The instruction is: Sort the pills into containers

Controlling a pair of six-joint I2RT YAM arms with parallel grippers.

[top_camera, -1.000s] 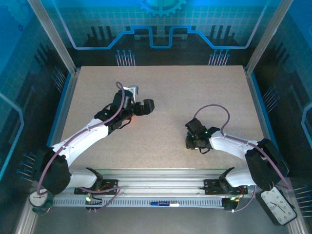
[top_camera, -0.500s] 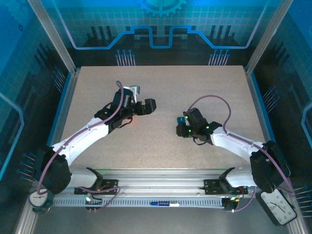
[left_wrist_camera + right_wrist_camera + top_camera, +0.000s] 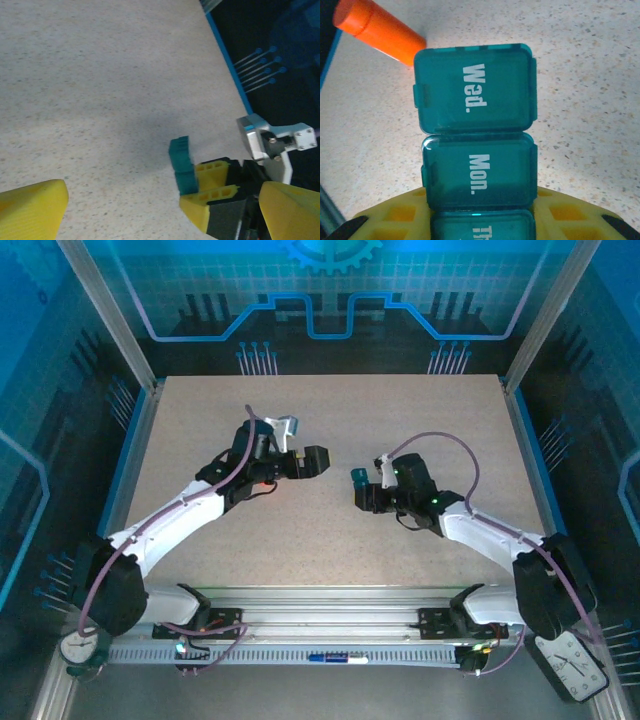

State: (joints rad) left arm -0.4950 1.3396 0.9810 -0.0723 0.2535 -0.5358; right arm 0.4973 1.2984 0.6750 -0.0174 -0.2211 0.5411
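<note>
**DESK:** What is shown at the widest?

**CAPTION:** A speckled beige worktop (image 3: 400,420) is seen from above, framed by blue-lit walls. The left arm (image 3: 165,518) is stretched from the lower left toward the centre of the frame. The right arm (image 3: 480,530) is stretched from the lower right toward the same spot.

**DESK:** And the claws?

**CAPTION:** The left claw (image 3: 320,462) is pictured just left of centre, released. In the left wrist view its yellow fingers (image 3: 32,207) are spread toward the lower corners and nothing is gripped. The right claw (image 3: 366,497) is pictured just right of centre, near the left one but apart from it, clenched on the dark-teal pill box (image 3: 358,478).

**DESK:** Where exactly is the box placed?

**CAPTION:** One end is held between the right claw's yellow fingers (image 3: 395,215) at the bottom of the right wrist frame. The rest is projected up the middle of that frame. Whether the worktop is touched cannot be told.

**DESK:** Anything smaller?

**CAPTION:** An orange bottle (image 3: 375,32) is seen lying in the upper left of the right wrist frame, partly hidden behind the box's far corner. On the box, lids (image 3: 472,90) marked "Wed." and "Mon." can be read. A third, beginning "Th", is cut off by the bottom edge.
</note>
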